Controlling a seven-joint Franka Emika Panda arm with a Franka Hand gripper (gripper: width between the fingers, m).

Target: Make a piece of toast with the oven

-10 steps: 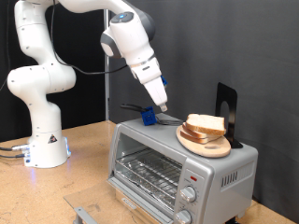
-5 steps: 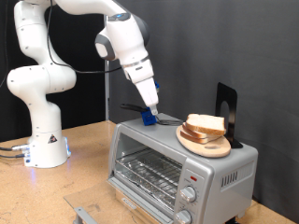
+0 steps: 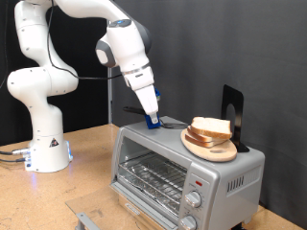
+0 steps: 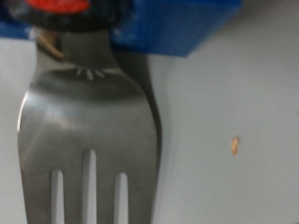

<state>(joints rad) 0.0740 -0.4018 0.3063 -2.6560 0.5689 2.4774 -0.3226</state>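
Note:
The silver toaster oven [image 3: 230, 174] stands on the wooden table, its wire rack [image 3: 152, 176] showing at the front. On its roof a round wooden plate [image 3: 209, 146] carries two stacked slices of bread, the pale one on top. A metal fork [image 3: 174, 123] with a blue block [image 3: 152, 121] at its handle end lies on the roof, to the exterior view's left of the plate. My gripper [image 3: 151, 115] points down onto that blue block. The wrist view is filled by the fork [image 4: 89, 121] and the blue block [image 4: 177, 23] over the grey roof.
A black upright stand [image 3: 231, 112] sits behind the plate on the oven roof. Two round knobs [image 3: 195, 201] and a red light [image 3: 199, 181] are on the oven's front panel. The robot's white base [image 3: 43, 144] stands at the exterior view's left. A small crumb [image 4: 234, 144] lies on the roof.
The arm has swung towards the exterior view's left and lowered, bringing the gripper from above the fork's tines down to the blue block. The bread and plate have not moved.

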